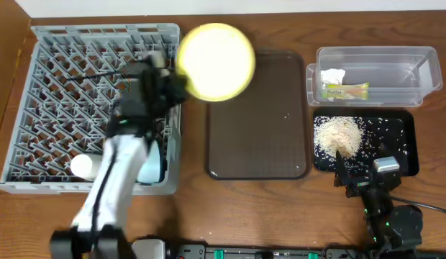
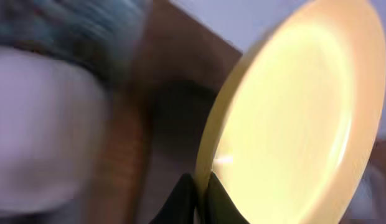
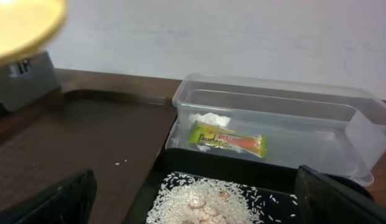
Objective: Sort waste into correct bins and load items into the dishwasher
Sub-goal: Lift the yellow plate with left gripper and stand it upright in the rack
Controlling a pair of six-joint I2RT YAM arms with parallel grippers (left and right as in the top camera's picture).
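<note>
My left gripper (image 1: 181, 85) is shut on the rim of the round yellow plate (image 1: 216, 61) and holds it in the air between the grey dish rack (image 1: 65, 72) and the brown tray. In the blurred left wrist view both fingers (image 2: 202, 199) pinch the plate's edge (image 2: 292, 112). A white bowl (image 1: 83, 167) and a light blue bowl (image 1: 151, 165) sit in the rack's front. The clear tub (image 1: 374, 72) holds the tissue (image 1: 332, 75) and wrapper (image 1: 345, 91). Rice scraps (image 1: 338, 135) lie on the black tray (image 1: 403, 144). My right gripper (image 1: 356, 180) is open and empty at that tray's front edge. I cannot make out the chopsticks.
The dark brown serving tray (image 1: 259, 115) lies between rack and bins, with a few rice grains on it. The right wrist view shows the tub (image 3: 274, 102), wrapper (image 3: 229, 140), tissue (image 3: 208, 119), rice (image 3: 205, 202) and the plate (image 3: 22, 25) at top left.
</note>
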